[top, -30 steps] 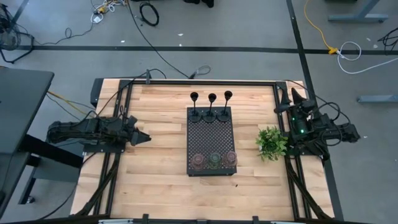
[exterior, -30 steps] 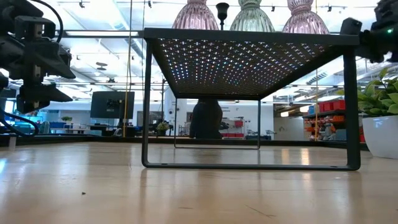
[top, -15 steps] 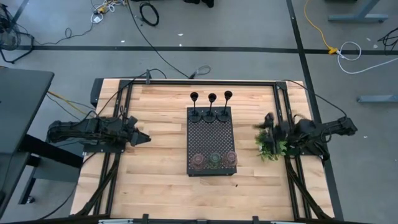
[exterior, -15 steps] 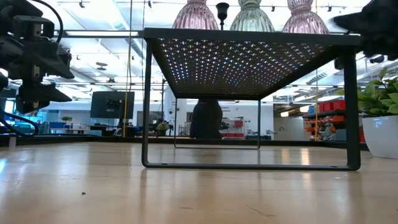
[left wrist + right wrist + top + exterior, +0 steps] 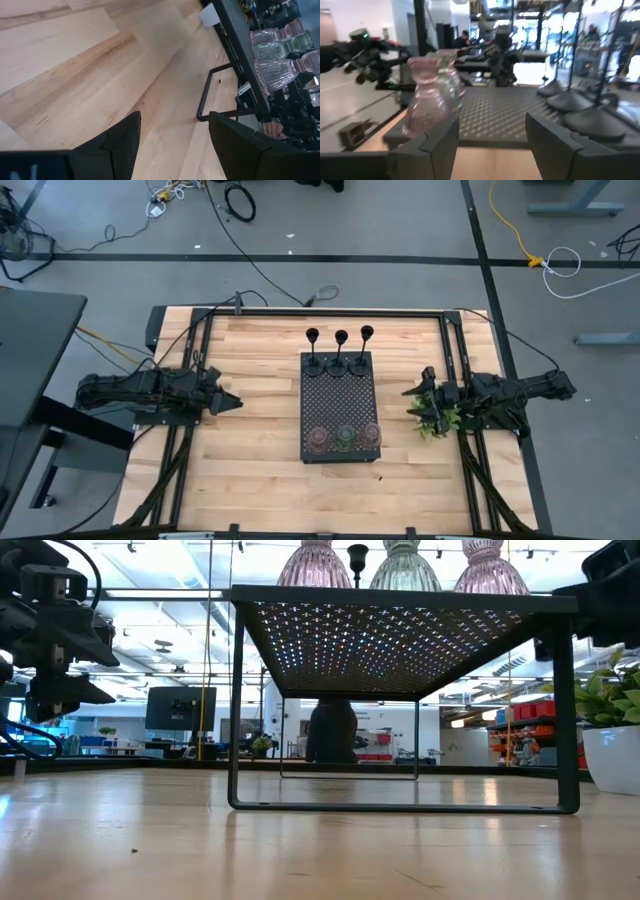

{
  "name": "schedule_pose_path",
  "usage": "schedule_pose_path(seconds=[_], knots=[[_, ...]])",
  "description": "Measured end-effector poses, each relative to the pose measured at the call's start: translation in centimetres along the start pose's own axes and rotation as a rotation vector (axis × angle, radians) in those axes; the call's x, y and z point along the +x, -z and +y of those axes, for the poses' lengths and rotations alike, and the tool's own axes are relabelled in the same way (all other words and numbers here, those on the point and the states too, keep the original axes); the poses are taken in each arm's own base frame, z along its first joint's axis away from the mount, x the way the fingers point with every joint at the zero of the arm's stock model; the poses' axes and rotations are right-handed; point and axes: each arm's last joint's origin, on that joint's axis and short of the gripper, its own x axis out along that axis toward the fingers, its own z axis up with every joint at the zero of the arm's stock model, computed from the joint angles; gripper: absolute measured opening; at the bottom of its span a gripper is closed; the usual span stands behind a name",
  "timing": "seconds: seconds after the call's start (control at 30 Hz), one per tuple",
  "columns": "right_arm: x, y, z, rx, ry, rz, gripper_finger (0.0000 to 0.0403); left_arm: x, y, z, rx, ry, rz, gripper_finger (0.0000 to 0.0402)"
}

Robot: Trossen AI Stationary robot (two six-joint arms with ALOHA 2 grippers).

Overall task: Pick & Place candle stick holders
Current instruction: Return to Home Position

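Both grippers are empty. The left gripper (image 5: 175, 116) hangs over bare wood at the left side of the table (image 5: 260, 480), its fingers spread wide and holding nothing. The right gripper (image 5: 492, 119) is likewise parted and grips nothing. It points at the tray (image 5: 340, 405) from just above the plant (image 5: 432, 423); whether it brushes the leaves is hard to tell. On the tray, three black stems (image 5: 340, 365) stand along the far end. At the near end, two pink holders (image 5: 318, 440) flank the olive holder (image 5: 345, 438).
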Motion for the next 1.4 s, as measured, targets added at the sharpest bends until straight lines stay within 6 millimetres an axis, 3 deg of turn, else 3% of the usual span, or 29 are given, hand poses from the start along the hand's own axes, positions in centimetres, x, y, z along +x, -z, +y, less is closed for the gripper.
schedule_pose_path(seconds=[0.63,1.3,1.4], knots=[[0.0,-0.1,-1.2,-0.064,0.114,0.000,0.0229,0.0,0.0,0.0,0.000,0.000,0.000,0.0236],[0.0,0.0,-1.2,-0.012,0.113,0.006,0.0229,0.0,0.0,0.0,-0.001,0.000,-0.001,0.0236],[0.0,0.0,-1.2,-0.012,0.113,0.006,0.0229,0.0,0.0,0.0,-0.066,0.001,-0.001,0.0236]])
